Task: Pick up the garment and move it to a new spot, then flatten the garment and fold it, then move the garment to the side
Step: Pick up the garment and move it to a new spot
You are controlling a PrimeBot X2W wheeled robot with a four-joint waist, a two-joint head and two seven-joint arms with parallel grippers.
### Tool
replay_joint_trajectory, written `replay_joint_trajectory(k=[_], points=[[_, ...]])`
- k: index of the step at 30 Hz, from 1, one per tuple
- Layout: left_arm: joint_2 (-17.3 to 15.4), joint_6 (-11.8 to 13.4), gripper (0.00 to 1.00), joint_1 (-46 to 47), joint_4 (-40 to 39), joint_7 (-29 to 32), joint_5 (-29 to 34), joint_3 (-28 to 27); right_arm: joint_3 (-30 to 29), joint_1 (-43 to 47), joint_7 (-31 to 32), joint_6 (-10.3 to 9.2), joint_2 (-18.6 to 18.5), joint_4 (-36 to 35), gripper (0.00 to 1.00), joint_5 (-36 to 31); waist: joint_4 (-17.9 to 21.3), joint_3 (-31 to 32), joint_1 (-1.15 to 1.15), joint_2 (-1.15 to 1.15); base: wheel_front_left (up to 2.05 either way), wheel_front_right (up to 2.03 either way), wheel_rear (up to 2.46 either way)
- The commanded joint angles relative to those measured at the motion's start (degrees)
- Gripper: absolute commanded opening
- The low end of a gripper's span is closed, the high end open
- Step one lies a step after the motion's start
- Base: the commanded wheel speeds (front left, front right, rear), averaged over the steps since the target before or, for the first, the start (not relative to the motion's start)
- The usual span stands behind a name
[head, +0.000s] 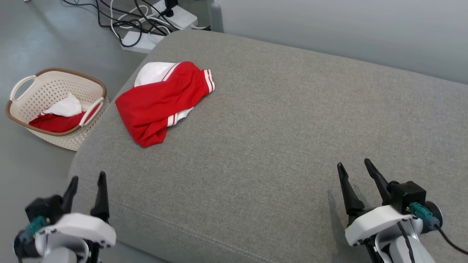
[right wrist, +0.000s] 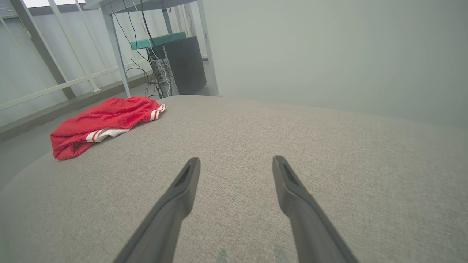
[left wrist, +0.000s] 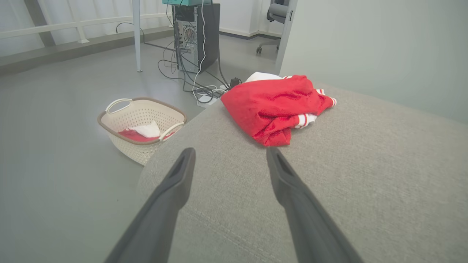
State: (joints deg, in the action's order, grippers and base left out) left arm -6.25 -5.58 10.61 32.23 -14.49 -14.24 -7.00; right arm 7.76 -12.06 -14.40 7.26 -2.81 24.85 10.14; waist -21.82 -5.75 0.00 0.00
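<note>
A red garment with white trim [head: 162, 100] lies crumpled near the far left corner of the grey cushion [head: 278, 146]. It also shows in the left wrist view as the garment [left wrist: 276, 104] ahead of my fingers, and in the right wrist view as the garment [right wrist: 104, 122] at the far left. My left gripper [head: 87, 179] hovers open at the cushion's near left edge, well short of the cloth. My right gripper [head: 354, 166] is open above the near right part of the cushion, with nothing between its fingers.
A cream laundry basket [head: 22, 113] stands on the floor left of the cushion, holding another red and white cloth [head: 60, 115]. Cables and a power strip [head: 146, 22] lie on the floor beyond the far left corner. A pale wall [head: 347, 25] runs behind.
</note>
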Motion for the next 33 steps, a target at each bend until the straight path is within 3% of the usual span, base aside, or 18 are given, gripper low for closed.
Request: replay_joint_trajectory(k=[1,6,12,23,33], points=[[-2.7,-0.6,1.0,5.0,-0.4,-0.5,-0.9,-1.5,1.2,-2.3,-0.6,0.23,-0.7,-1.5,1.0,-0.3,1.4,-2.0,0.0,0.0,0.0,0.0,0.0],[-7.8,-1.8,1.0,16.1,5.8,1.7,-4.9,0.2,1.9,-4.5,-0.6,0.23,-1.7,-1.9,1.0,-0.8,3.7,-6.4,0.0,0.0,0.0,0.0,0.0],[-13.7,-1.9,1.0,26.2,9.8,5.9,-12.2,7.9,2.7,-7.1,-0.6,0.23,-2.6,-2.6,1.0,-1.3,6.7,-11.3,0.0,0.0,0.0,0.0,0.0],[-22.8,-1.9,1.0,33.7,14.8,10.5,-23.7,16.5,3.8,-10.7,-0.4,0.23,-3.1,-5.6,1.0,-2.1,13.4,-17.6,0.0,0.0,0.0,0.0,0.0],[-28.4,-1.9,1.0,35.0,20.9,14.1,-30.7,19.3,4.9,-11.9,0.1,0.23,-2.9,-9.4,1.0,-2.2,19.8,-20.9,0.0,0.0,0.0,0.0,0.0]])
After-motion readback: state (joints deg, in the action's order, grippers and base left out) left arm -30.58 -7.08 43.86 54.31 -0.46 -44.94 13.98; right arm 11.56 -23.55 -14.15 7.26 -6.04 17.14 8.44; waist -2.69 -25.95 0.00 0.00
